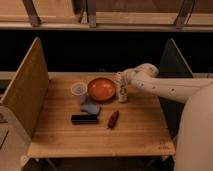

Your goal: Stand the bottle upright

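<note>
Now you can see the gripper [120,78] closed above the table. It is in the air, just beside the right rim of the orange bowl [101,89]. A clear cup [79,91] sits left of the bowl. A dark red thing [113,119] lies nearer the front. You have bare wood to the gripper's right, up to the table's edge, and along the front. A tall side wall [25,95] stands on the left.

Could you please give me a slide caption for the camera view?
Pincer shut in the air, beside the orange bowl on the table.
</note>
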You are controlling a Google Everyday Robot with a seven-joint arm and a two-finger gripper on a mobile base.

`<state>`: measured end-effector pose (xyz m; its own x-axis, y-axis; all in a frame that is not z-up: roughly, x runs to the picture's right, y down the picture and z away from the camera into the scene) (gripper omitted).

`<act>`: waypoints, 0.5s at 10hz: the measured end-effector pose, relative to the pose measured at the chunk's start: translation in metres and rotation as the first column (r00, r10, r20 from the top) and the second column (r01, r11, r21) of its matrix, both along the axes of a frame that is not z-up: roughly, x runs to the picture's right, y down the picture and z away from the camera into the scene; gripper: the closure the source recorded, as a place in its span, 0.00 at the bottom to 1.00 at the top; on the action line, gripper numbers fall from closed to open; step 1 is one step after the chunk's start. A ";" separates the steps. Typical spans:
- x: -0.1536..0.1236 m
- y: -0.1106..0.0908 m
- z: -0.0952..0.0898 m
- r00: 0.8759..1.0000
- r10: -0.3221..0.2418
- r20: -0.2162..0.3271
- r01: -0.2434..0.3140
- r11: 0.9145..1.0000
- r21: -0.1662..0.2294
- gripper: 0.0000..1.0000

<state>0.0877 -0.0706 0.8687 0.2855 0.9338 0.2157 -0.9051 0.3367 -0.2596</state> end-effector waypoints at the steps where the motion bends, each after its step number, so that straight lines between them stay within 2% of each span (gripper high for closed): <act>1: -0.004 0.008 0.005 1.000 -0.022 0.004 0.022 1.000 -0.010 1.00; 3: -0.005 0.016 0.007 0.999 -0.043 0.009 0.043 0.999 -0.017 1.00; 5: 0.002 0.008 0.002 0.999 -0.048 0.005 0.048 0.999 -0.001 1.00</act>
